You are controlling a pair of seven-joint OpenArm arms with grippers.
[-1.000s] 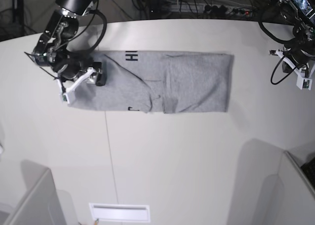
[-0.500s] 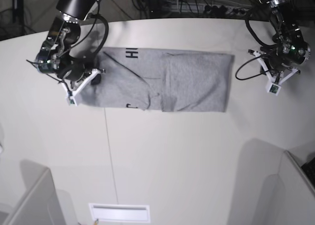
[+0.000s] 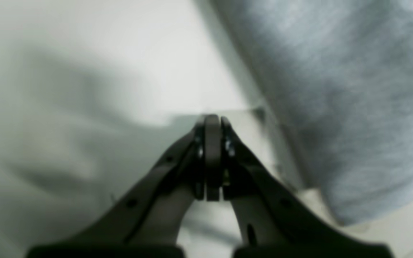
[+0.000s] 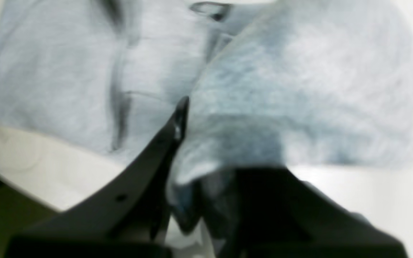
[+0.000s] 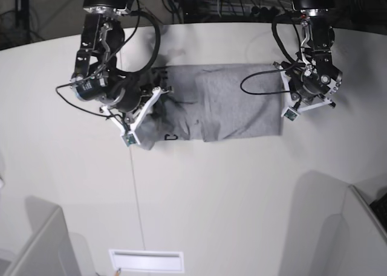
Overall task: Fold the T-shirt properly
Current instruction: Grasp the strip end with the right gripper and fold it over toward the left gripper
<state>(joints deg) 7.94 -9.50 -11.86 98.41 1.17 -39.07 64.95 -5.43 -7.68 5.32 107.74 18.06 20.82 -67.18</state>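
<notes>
Right jaws: pressed onto grey cloth. In the right wrist view a bunch of the T-shirt (image 4: 299, 107) sits between the fingers, so the right gripper (image 5: 145, 110) is pinching one end of the shirt.

Why this hold: in my judgement the pinch is there to carry this end over the rest of the cloth — a fold across the length. The fabric near the grip is already lifted and rumpled, not flat.

Left jaws: pressed together with nothing between them. The left wrist view shows the two black fingers (image 3: 212, 150) meeting over the bare table (image 3: 102, 53), with the edge of the shirt just beside them to the right.

Why this place: the left gripper (image 5: 296, 98) stands at the opposite short edge of the shirt, on the right of the scene. I judge it is there to press down or to take that edge; I cannot tell whether it touches the cloth.

T-shirt: it lies as a long grey band on the far half of the white table (image 5: 211, 197), between the two arms. A few black letters show at the near edge, close to the right gripper.

Stage: side folds look done — the crosswise fold seems to be starting.

Risk: the cloth may slip and bunch unevenly.
</notes>
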